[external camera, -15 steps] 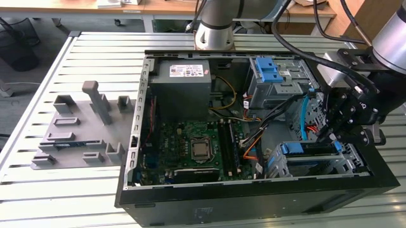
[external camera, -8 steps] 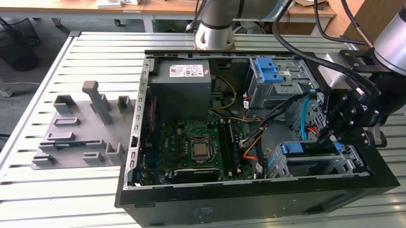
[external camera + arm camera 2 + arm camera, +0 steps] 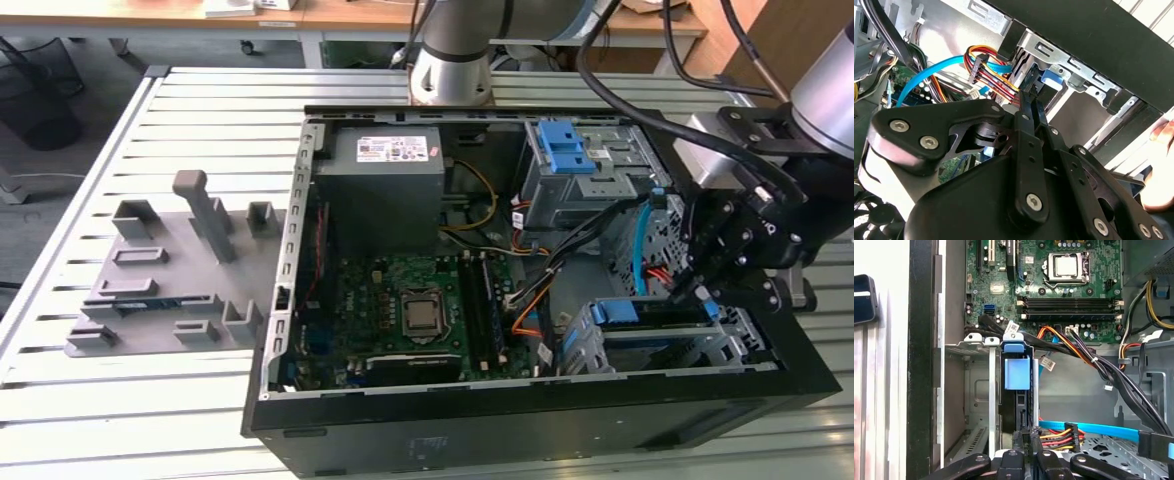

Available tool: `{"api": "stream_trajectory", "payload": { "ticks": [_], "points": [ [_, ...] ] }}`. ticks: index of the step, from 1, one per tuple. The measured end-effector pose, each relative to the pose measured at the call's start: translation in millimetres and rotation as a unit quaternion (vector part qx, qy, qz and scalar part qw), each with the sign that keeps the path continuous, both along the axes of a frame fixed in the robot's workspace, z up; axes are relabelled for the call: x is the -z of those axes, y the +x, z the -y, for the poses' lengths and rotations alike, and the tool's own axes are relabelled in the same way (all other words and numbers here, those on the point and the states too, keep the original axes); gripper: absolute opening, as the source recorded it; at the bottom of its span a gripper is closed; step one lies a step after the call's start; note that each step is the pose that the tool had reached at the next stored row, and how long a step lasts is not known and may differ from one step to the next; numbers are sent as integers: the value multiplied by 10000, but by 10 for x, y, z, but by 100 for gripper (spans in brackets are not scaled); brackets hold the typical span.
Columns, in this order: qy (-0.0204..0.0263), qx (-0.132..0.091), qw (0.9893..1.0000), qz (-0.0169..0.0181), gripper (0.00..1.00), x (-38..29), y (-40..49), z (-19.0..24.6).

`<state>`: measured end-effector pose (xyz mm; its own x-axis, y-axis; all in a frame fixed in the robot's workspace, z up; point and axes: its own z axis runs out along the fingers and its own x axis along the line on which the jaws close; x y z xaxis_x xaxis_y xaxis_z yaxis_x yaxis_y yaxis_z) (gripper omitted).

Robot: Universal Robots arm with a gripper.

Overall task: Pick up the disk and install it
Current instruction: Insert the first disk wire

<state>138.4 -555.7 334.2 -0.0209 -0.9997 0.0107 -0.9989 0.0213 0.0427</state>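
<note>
At the right of the exterior view, the pincer hangs over the lower drive cage of an open computer case, which lies on a slatted tabletop. A grey holder sits on the tabletop at the left of that view, right beside the case.

The disk stands on edge in a slot of the cage at the centre of the first wrist view. Its blue bracket faces the camera and its dark body runs down toward the pincer. The same blue bracket appears in the exterior view, inside the cage at lower right.

In both wrist views the pincer's fingers are nearly closed, with their tips just beside the end of the disk. It cannot be told whether a thin edge is caught between them.

Judged step: the install, with the disk already in its slot and perhaps not fully seated.

A bundle of orange and red wires and a blue cable lie just beside the slot. Finishing the seating would call for a straight push along the slot, clear of these leads.
</note>
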Motion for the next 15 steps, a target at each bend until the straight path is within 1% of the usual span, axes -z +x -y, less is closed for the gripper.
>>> {"api": "stream_trajectory", "payload": {
  "ticks": [10, 15],
  "points": [
    [-1, 0, 10000, -1, 16, 42, 0, 24],
    [-1, 0, 10000, -1, 16, 43, 0, 25]
  ]
}}
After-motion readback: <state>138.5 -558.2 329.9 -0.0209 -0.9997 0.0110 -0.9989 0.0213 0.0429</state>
